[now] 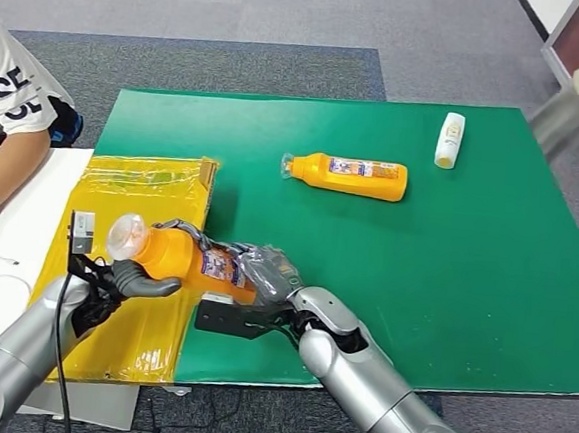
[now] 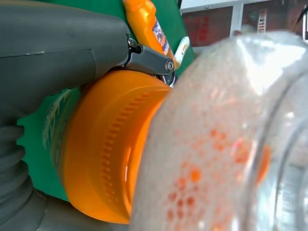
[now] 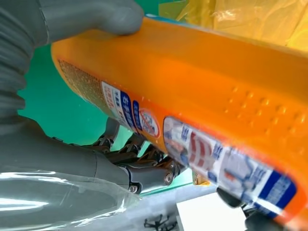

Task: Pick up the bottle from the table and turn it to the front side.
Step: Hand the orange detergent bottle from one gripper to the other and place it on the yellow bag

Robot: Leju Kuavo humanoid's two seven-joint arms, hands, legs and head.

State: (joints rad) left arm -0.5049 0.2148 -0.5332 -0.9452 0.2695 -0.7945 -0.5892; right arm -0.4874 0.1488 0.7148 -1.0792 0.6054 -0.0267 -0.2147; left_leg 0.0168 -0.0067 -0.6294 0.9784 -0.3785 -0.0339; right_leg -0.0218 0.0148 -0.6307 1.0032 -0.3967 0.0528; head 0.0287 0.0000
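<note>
Over the green worktop [image 1: 456,270], both hands clamp the bottle [image 1: 185,256]: right hand [image 1: 263,275] at base, left hand [image 1: 126,279] near cap. Mid-turn, I judge; next, roll its label frontward.

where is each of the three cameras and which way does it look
Head view: high on the body, facing forward and down at the green table; both silver arms enter from below.
Left wrist view: behind the left robot hand, close on the held orange bottle at its cap end.
Right wrist view: behind the right robot hand, along the bottle's label.
All three share that bottle.
</note>
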